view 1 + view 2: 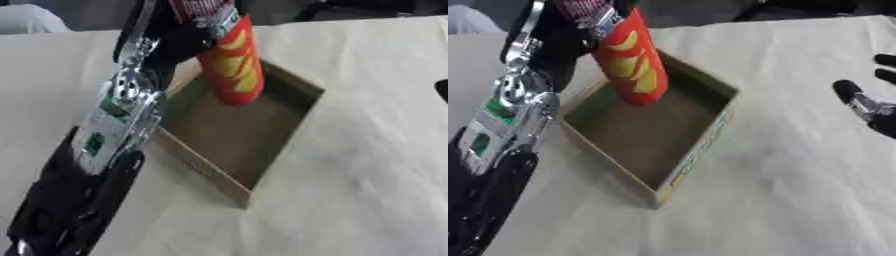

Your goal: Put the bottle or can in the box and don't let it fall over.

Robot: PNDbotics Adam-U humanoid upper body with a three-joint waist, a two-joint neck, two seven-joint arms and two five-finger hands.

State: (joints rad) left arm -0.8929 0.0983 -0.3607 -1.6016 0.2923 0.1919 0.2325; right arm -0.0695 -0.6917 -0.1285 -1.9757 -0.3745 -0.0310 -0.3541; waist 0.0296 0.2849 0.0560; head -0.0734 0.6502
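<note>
The left hand (pixel 199 20), fingers curled round the middle of the red can (pixel 234 65), holds it tilted with its base in the air above the box (pixel 284 137), so placing is underway and the next move calls for uprighting it before release.

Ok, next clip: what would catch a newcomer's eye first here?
The red can with yellow chip pictures, tilted, its lower end above the shallow cardboard box at mid-table. The left hand grips its middle from the upper left. The right hand rests open at the right edge.
</note>
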